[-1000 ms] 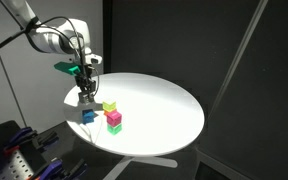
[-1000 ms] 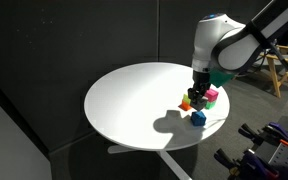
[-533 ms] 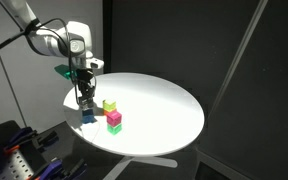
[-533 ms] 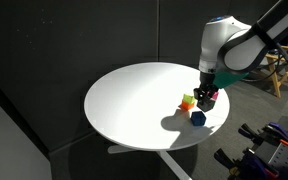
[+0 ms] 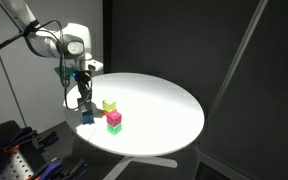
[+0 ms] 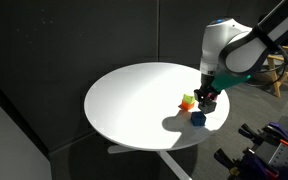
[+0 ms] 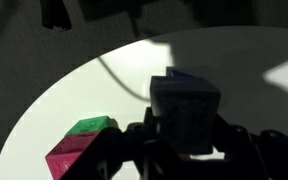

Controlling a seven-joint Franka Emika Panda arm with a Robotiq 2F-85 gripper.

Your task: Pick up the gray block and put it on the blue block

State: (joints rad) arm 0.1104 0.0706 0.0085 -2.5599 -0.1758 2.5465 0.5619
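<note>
Gripper (image 7: 184,138) clamps the gray block (image 7: 187,108) by opposite flat faces, over the blue block (image 7: 192,75). We judge it light, rigid, maybe slick

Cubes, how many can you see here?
6: gray block in the pincer, blue block on the table near it, yellow-green cube atop orange cube nearby, pink cube atop green cube; none seems hidden.

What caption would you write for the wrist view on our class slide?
Tool holds the gray block over the blue block, green cube and pink cube alongside.
</note>
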